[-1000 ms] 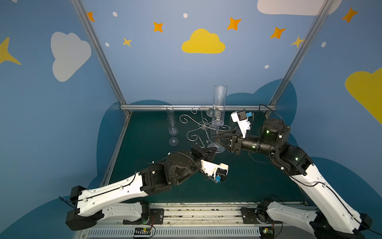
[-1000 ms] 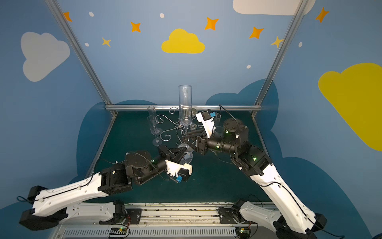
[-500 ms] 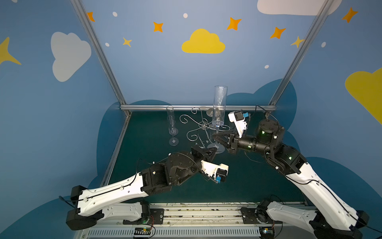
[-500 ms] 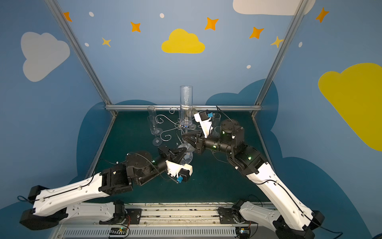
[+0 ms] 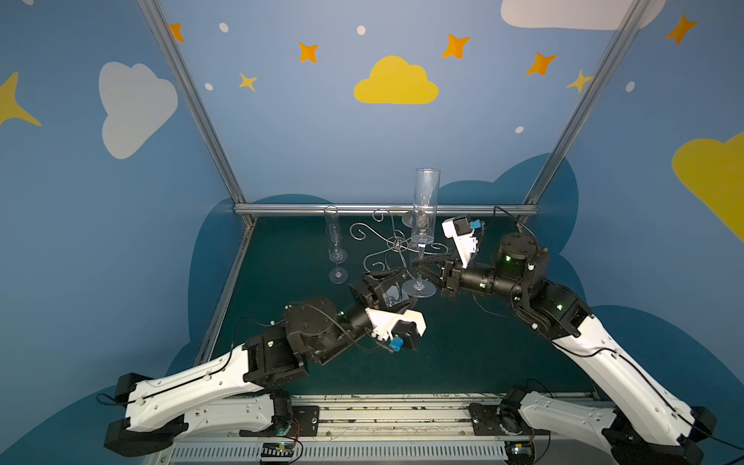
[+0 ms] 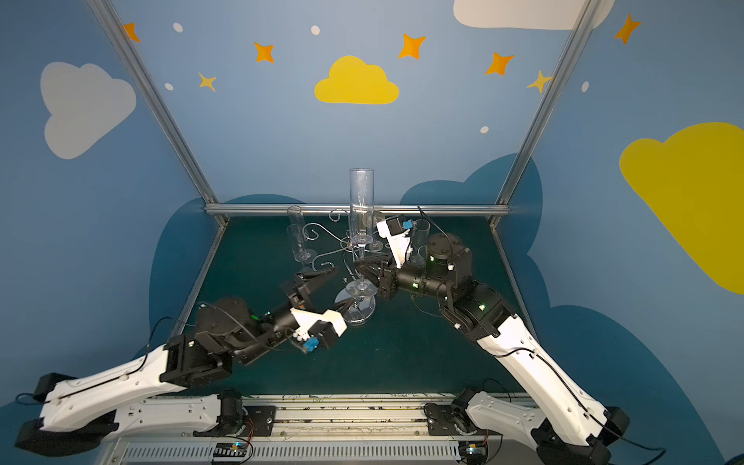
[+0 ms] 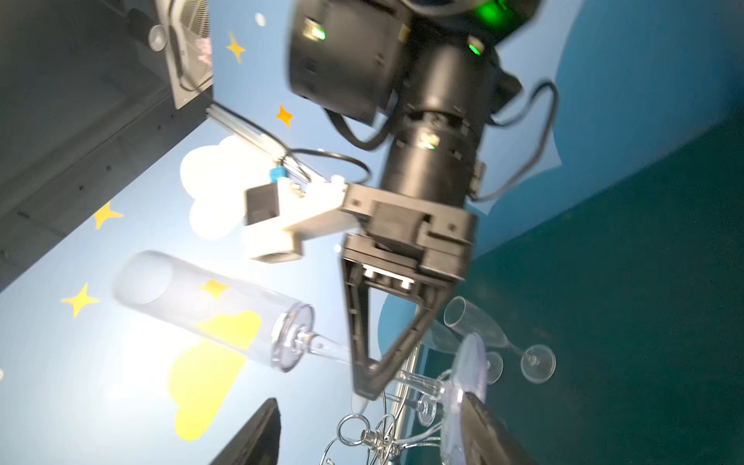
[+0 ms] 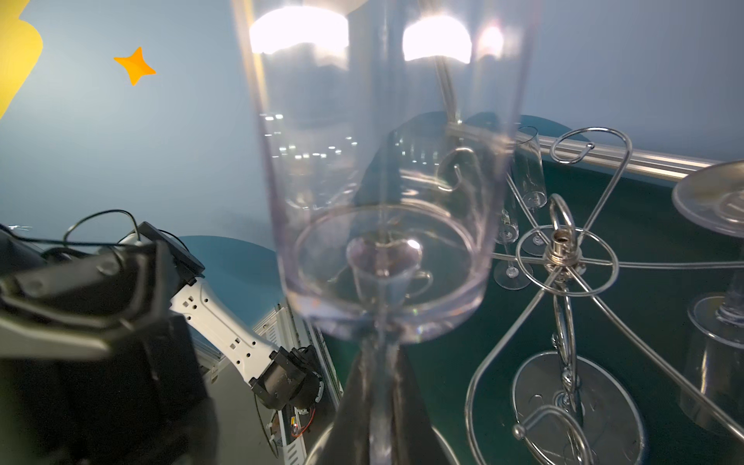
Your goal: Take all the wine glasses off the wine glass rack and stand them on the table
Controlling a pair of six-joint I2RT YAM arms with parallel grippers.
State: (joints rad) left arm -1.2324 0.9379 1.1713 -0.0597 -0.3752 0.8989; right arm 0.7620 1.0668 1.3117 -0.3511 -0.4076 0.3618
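Against a second ago, the two grippers have swapped roles. The left gripper (image 5: pixel 398 290) was then clenched at the foot of the wine glass (image 5: pixel 424 209). Its fingers are now spread wide and released, one on either side of that foot. The right gripper (image 5: pixel 416 265) stood open a little to the right of the stem. It has since moved in and is now pinched shut on the stem, just below the bowl. The glass itself has hardly moved. It is upright with the bowl on top, on the near side of the hub of the wine glass rack (image 5: pixel 398 242), and in the top right view its foot shows over the rack's shiny round base.

In the left wrist view, one left finger (image 7: pixel 487 426) lies just beside the foot disc; I cannot tell whether it touches.

The rack's curled wire arms spread close behind and beside the stem. An inverted glass (image 8: pixel 716 354) hangs foot-up from an arm on the far side of the rack. Two flutes (image 5: pixel 337 245) stand on the dark green counter (image 5: pixel 463 354), left of the rack and apart from both grippers.
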